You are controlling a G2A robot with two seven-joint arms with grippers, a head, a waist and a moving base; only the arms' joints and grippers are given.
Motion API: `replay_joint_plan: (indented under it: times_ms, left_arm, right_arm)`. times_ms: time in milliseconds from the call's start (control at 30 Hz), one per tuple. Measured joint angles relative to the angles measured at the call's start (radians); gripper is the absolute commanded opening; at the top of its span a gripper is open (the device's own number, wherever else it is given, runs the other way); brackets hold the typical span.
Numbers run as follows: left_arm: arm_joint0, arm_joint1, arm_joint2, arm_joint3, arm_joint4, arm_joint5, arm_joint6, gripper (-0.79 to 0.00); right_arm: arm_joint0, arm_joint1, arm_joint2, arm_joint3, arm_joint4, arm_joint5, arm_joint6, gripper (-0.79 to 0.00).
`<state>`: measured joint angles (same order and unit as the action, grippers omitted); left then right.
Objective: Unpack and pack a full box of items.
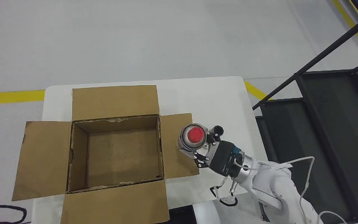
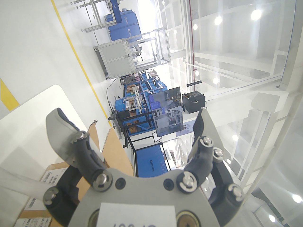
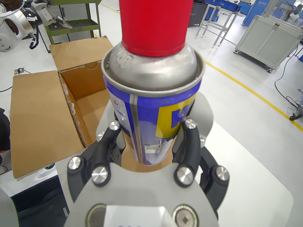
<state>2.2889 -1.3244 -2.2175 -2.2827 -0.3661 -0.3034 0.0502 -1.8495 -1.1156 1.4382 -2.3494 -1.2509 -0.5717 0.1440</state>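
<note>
Holding a blue and yellow metal spray can with a red plastic cap point(image 3: 151, 90), my right gripper point(image 3: 156, 128) is clamped low on the can's body, one finger on each side. The can stands upright, long axis vertical, cap uppermost. It sits over the outer part of the box's right flap point(image 1: 173, 162), which lies folded flat outward. I cannot tell whether its base touches the flap or hangs just above it.

The open brown cardboard box point(image 1: 114, 124) rests on the white counter point(image 1: 212, 95) with all four flaps spread. Its opening lies to my left of the can, and the box's right wall stands between them. The inside shows bare cardboard floor.

I judge that packing the can means lifting it over that wall and then lowering it upright. The wall's rim is the one thing in the way. If it is to be set out instead, bare counter lies just to my right of the flap.

My left gripper point(image 2: 129, 113) is spread wide and holds nothing. It points up and away over the box's far side, so my right arm is the nearer one. A dark metal staircase point(image 1: 313, 129) stands beyond the counter's right edge.
</note>
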Motion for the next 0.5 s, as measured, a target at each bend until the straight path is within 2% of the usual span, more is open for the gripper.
replay_joint_plan:
  times_ms: [267, 500]
  left_arm:
    - [0.0, 0.0, 0.0, 0.0, 0.0, 0.0, 0.0, 0.0]
    - [0.0, 0.0, 0.0, 0.0, 0.0, 0.0, 0.0, 0.0]
  right_arm:
    - [0.105, -0.001, -0.039, 0.031, 0.079, 0.028, 0.119, -0.785]
    - [0.164, -0.002, -0.093, 0.0, 0.107, 0.056, 0.22, -0.785]
